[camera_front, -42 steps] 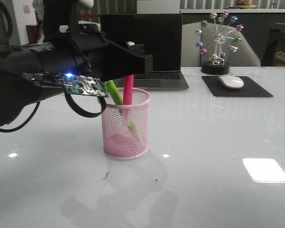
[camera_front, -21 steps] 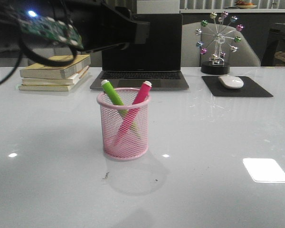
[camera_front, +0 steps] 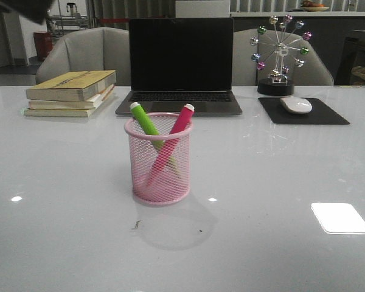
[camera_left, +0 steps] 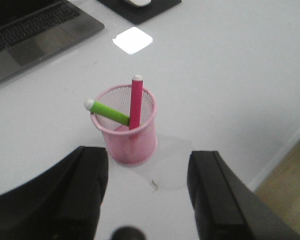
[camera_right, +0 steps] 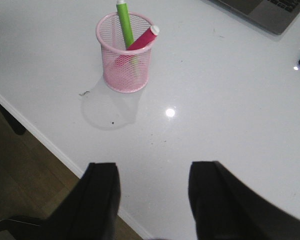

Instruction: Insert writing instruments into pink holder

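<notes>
Both markers stand crossed inside the pink holder (camera_front: 160,159), the green marker (camera_front: 144,120) leaning left and the magenta marker (camera_front: 179,123) right. The wrist views show the arms: the left gripper (camera_left: 147,192) hangs spread and empty above the cup, while the right gripper (camera_right: 152,200), also spread and empty, sits well back near the table (camera_right: 230,100) edge. Fingertips are visible in both.
</notes>
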